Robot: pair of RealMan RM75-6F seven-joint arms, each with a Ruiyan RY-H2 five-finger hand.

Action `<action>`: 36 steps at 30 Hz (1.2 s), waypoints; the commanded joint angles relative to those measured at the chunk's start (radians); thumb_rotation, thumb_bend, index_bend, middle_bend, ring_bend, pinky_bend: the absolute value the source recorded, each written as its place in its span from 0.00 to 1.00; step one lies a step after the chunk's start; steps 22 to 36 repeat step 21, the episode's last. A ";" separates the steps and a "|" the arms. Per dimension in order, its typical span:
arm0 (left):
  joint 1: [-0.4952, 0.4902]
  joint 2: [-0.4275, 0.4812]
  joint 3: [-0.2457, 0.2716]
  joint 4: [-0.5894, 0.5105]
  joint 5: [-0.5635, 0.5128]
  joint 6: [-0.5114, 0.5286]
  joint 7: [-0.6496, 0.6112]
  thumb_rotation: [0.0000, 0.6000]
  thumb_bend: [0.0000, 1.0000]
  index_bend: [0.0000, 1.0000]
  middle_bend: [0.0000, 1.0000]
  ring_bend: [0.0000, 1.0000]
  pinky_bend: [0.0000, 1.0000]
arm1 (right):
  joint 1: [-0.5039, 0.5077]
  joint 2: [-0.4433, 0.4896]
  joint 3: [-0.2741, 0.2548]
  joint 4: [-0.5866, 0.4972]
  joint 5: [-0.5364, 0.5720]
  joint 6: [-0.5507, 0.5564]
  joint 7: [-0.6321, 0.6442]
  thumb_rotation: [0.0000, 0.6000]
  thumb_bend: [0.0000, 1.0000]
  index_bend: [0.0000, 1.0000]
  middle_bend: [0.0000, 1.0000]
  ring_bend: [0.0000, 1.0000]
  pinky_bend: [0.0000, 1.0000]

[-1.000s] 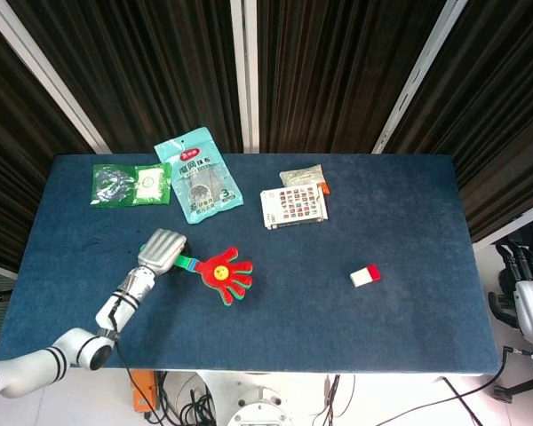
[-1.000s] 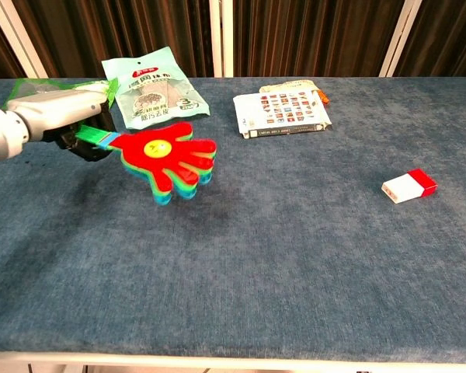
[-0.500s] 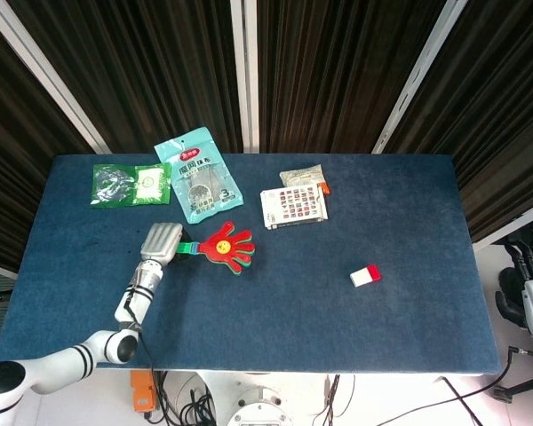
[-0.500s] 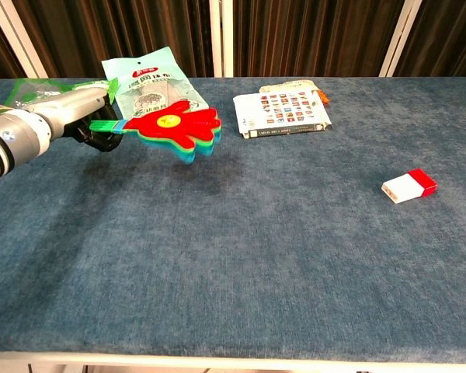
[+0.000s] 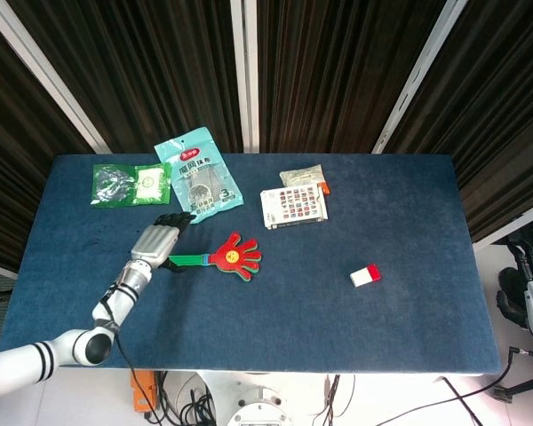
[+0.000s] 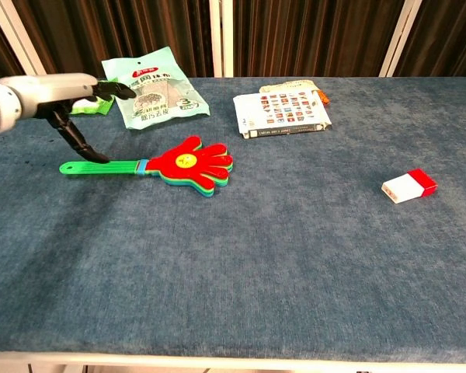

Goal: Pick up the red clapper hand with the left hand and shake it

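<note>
Clapper flat on the counter (image 6: pixel 295 256), left of centre.
Left hand (image 5: pixel 156 241) hovers, fingers (image 6: pixel 113 89) released; red clapper hand (image 6: pixel 188 163) looks light, rigid (take its green handle).

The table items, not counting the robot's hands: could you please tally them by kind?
Clapper hand: 1
Sealed packets: 3, teal, green, small beige
Printed card pack: 1
Red-and-white box: 1
Total: 6
</note>
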 commanded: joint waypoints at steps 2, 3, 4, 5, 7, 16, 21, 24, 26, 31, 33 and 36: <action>0.058 0.063 0.042 -0.043 0.110 0.094 -0.036 1.00 0.14 0.00 0.00 0.00 0.00 | -0.002 0.002 0.001 -0.008 0.001 0.003 -0.006 1.00 0.36 0.00 0.00 0.00 0.00; 0.077 0.071 0.051 -0.043 0.137 0.126 -0.050 1.00 0.14 0.00 0.00 0.00 0.00 | -0.002 0.002 0.001 -0.011 0.001 0.005 -0.008 1.00 0.36 0.00 0.00 0.00 0.00; 0.098 0.079 0.062 -0.038 0.166 0.162 -0.061 1.00 0.14 0.00 0.00 0.00 0.00 | -0.004 0.004 0.001 -0.015 0.000 0.009 -0.010 1.00 0.36 0.00 0.00 0.00 0.00; 0.120 0.088 0.075 -0.032 0.204 0.199 -0.077 1.00 0.15 0.00 0.00 0.00 0.00 | -0.005 0.004 0.002 -0.018 -0.002 0.012 -0.012 1.00 0.36 0.00 0.00 0.00 0.00; 0.175 0.108 0.122 0.014 0.336 0.302 -0.130 1.00 0.17 0.00 0.00 0.00 0.00 | -0.006 0.004 0.004 -0.026 -0.004 0.021 -0.018 1.00 0.36 0.00 0.00 0.00 0.00; 0.436 0.075 0.294 0.396 0.601 0.669 -0.454 1.00 0.24 0.10 0.04 0.00 0.00 | -0.025 -0.053 -0.016 0.013 -0.036 0.057 -0.012 1.00 0.33 0.00 0.00 0.00 0.00; 0.506 0.090 0.312 0.404 0.583 0.691 -0.486 1.00 0.25 0.09 0.04 0.00 0.00 | -0.039 -0.073 -0.020 0.029 -0.036 0.076 -0.024 1.00 0.33 0.00 0.00 0.00 0.00; 0.506 0.090 0.312 0.404 0.583 0.691 -0.486 1.00 0.25 0.09 0.04 0.00 0.00 | -0.039 -0.073 -0.020 0.029 -0.036 0.076 -0.024 1.00 0.33 0.00 0.00 0.00 0.00; 0.506 0.090 0.312 0.404 0.583 0.691 -0.486 1.00 0.25 0.09 0.04 0.00 0.00 | -0.039 -0.073 -0.020 0.029 -0.036 0.076 -0.024 1.00 0.33 0.00 0.00 0.00 0.00; 0.506 0.090 0.312 0.404 0.583 0.691 -0.486 1.00 0.25 0.09 0.04 0.00 0.00 | -0.039 -0.073 -0.020 0.029 -0.036 0.076 -0.024 1.00 0.33 0.00 0.00 0.00 0.00; 0.506 0.090 0.312 0.404 0.583 0.691 -0.486 1.00 0.25 0.09 0.04 0.00 0.00 | -0.039 -0.073 -0.020 0.029 -0.036 0.076 -0.024 1.00 0.33 0.00 0.00 0.00 0.00; 0.506 0.090 0.312 0.404 0.583 0.691 -0.486 1.00 0.25 0.09 0.04 0.00 0.00 | -0.039 -0.073 -0.020 0.029 -0.036 0.076 -0.024 1.00 0.33 0.00 0.00 0.00 0.00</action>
